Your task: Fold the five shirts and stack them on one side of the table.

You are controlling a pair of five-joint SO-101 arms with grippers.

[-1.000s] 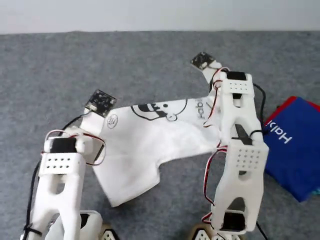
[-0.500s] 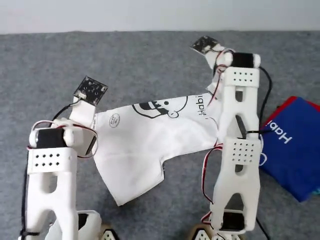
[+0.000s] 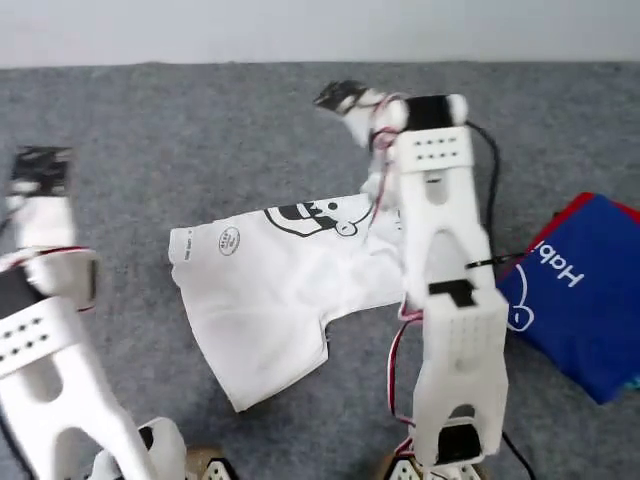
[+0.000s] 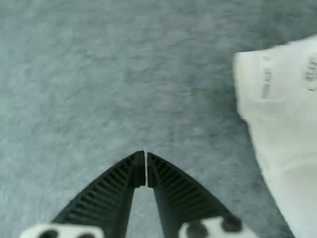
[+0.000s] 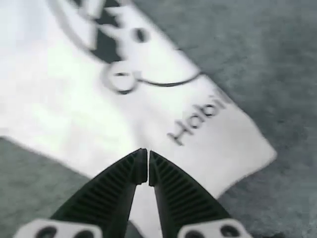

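Lying flat mid-table, the white shirt (image 3: 270,300) has its print facing up. The right gripper (image 5: 147,166) is above the print, jaws pressed together and empty. The left gripper (image 4: 146,168), likewise closed and empty, is over bare table (image 4: 99,74) beside the shirt's edge. A blue shirt (image 3: 585,300) lies on the right side.

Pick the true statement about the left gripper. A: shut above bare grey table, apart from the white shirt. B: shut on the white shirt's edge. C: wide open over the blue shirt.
A: the left wrist view shows the left gripper with fingers closed together over the bare table, the white shirt lying apart from it.
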